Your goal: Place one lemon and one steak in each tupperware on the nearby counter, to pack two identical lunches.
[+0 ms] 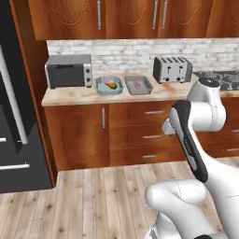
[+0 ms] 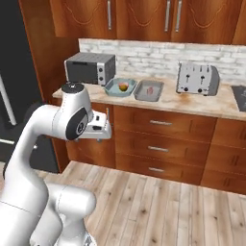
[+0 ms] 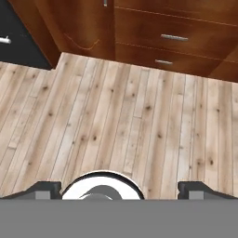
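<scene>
Both fingertips (image 3: 46,189) are sitting far apart at the bottom edge of the hand view, so the gripper (image 3: 120,190) is standing wide open with nothing between its tips. It is pointing down at the pale wooden floor (image 3: 121,116), with the brown drawer fronts (image 3: 176,32) lying toward twelve o'clock.

From the left base view the white arm (image 1: 196,121) is folding up in front of the lower cabinets, well short of the counter (image 1: 74,97). On that worktop, the bluer tupperware (image 1: 100,89) is resting just beside the greyer tupperware (image 1: 148,87), which is lying at its three o'clock; I cannot tell whether their rims are touching. A lemon (image 1: 111,84) is lying inside the bluer tray, with something pinkish tucked against it that is too small to name. A steak (image 1: 137,85) is lying in the greyer tray.

At nine o'clock of the trays the grey toaster oven (image 1: 69,70) is standing near the counter's end, and at three o'clock the silver toaster (image 1: 172,69) is standing against the brick backsplash (image 1: 126,52). A dark fridge (image 1: 16,107) is filling the far left.
</scene>
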Tool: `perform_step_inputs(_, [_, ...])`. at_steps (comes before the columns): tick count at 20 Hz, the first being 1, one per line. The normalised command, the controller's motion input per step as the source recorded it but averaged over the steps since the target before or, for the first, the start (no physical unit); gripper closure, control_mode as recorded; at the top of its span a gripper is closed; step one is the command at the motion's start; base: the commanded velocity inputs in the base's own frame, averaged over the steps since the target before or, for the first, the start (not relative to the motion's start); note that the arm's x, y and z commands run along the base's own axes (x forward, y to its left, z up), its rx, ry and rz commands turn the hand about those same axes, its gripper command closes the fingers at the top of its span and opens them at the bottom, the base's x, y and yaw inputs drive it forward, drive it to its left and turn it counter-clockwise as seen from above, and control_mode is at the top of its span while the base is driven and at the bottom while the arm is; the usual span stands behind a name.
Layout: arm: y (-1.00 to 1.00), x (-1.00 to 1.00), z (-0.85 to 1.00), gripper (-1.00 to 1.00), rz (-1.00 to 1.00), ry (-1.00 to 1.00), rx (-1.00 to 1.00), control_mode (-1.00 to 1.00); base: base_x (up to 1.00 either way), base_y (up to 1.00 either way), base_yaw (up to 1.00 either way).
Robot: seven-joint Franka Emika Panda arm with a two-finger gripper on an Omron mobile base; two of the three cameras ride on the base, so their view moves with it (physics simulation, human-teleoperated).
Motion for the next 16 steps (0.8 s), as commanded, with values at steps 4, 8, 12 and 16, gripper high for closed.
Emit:
perform_step_inputs(4, [0.0,0.0,0.0,-1.0,0.0,0.0,0.0,1.0,-0.39,1.0,0.0])
perform_step_inputs(8, [0.0,0.0,0.0,-1.0,0.0,0.0,0.0,1.0,-0.01,1.0,0.0])
perform_step_inputs(12, [0.0,0.0,0.0,-1.0,0.0,0.0,0.0,1.0,0.17,1.0,0.02])
perform_step_inputs(16, [0.0,0.0,0.0,-1.0,0.0,0.0,0.0,1.0,0.3,1.0,0.37])
